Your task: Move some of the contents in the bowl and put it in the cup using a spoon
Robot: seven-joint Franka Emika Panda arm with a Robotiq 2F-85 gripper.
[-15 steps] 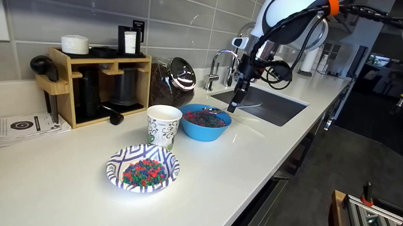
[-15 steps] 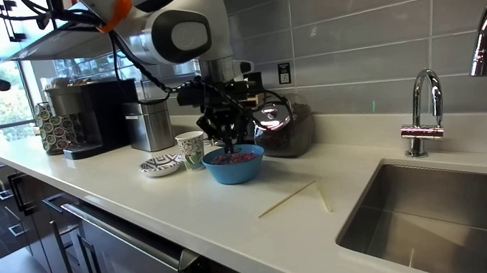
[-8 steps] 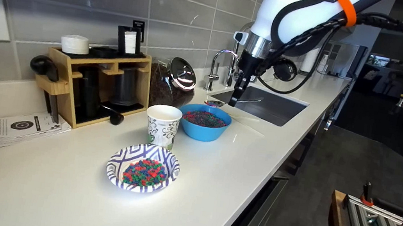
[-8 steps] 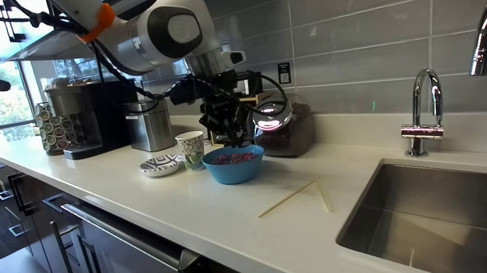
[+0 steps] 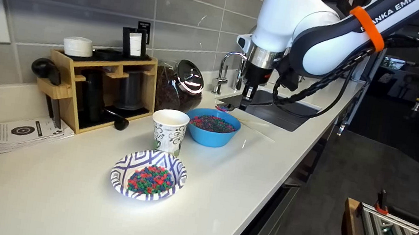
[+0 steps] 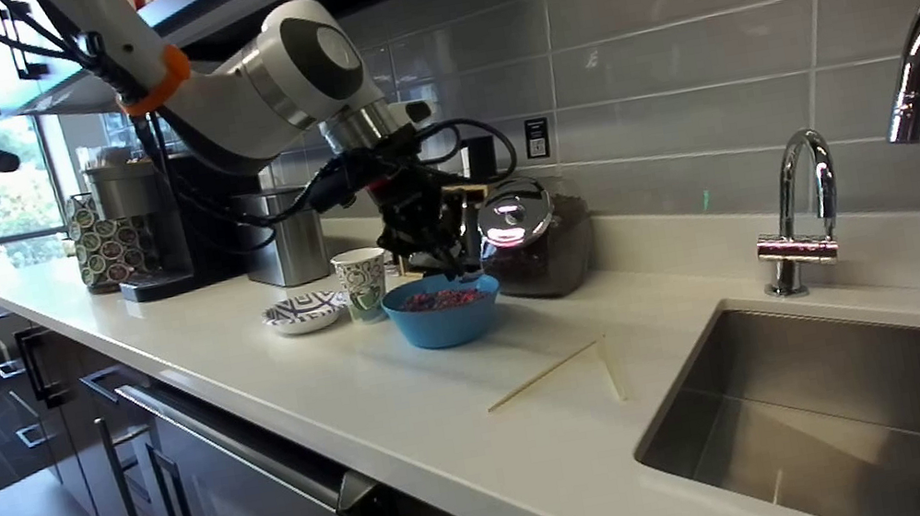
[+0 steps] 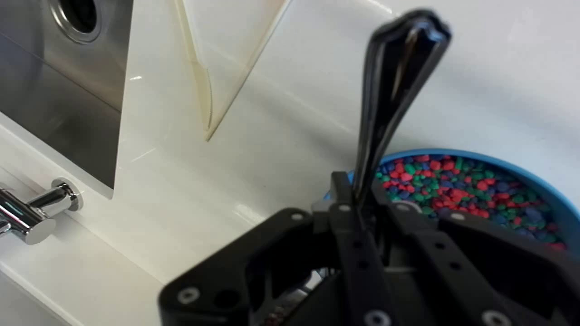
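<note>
Hanging just above the blue bowl (image 5: pixel 212 138), the spoon (image 7: pixel 392 86) is pinched in the gripper (image 7: pixel 360 194) — and I see red, green and blue bits (image 5: pixel 212 123) heaped in that bowl. Just beside the bowl stands the white cup (image 5: pixel 169 130), the patterned plate (image 5: pixel 145 157) farther along past that cup. On the bowl's opposite side — the sink (image 6: pixel 860 359).

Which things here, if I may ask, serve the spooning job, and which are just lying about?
For the job:
shiny metal spoon
round blue bowl and its small multicoloured bits
white patterned paper cup

Lying about:
blue-and-white patterned plate
light wooden stand
two thin pale sticks
</note>
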